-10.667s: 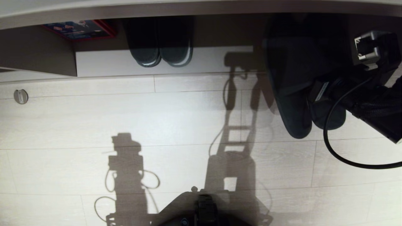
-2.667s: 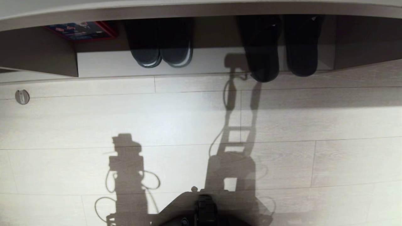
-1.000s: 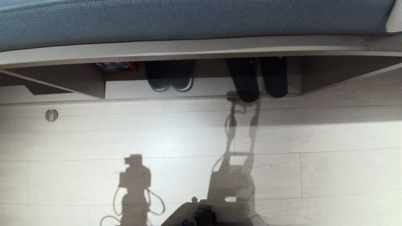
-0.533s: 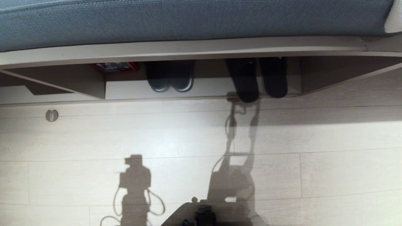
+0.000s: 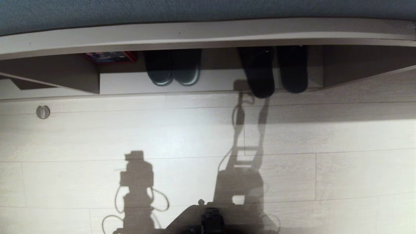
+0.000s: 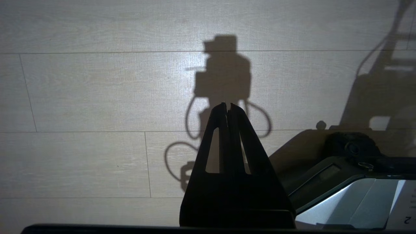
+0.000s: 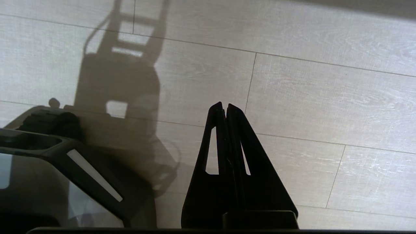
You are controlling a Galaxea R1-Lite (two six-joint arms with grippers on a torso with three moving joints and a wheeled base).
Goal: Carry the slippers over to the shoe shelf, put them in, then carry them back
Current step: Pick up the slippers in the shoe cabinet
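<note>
1. The left gripper (image 6: 228,105) has its two dark fingers pressed tip to tip with nothing between them; it hangs over bare pale plank floor (image 6: 81,91), beside the edge of the robot's base (image 6: 341,182)
2. The right gripper (image 7: 225,105) is likewise closed, fingertips meeting, holding nothing and touching nothing, above the same plank flooring next to the base
3. Neither arm shows in the head view; only their shadows fall across the floor
4. The slippers (image 5: 276,73) lie side by side in the shoe shelf (image 5: 208,35), in the right part of the wide open compartment, close to its right-hand wall
5. They are flat and very dark, their far ends lost in shade under the shelf's top board; the near rounded ends point out toward the robot
6. The left slipper of the two sticks out further, its end just past the shelf's front edge and over the floor; the right one ends about at the edge
7. A second dark pair with pale sole rims (image 5: 173,70) sits to their left in the same compartment, well apart from them
8. A red-edged flat item (image 5: 109,57) lies further left, near an upright panel
</note>
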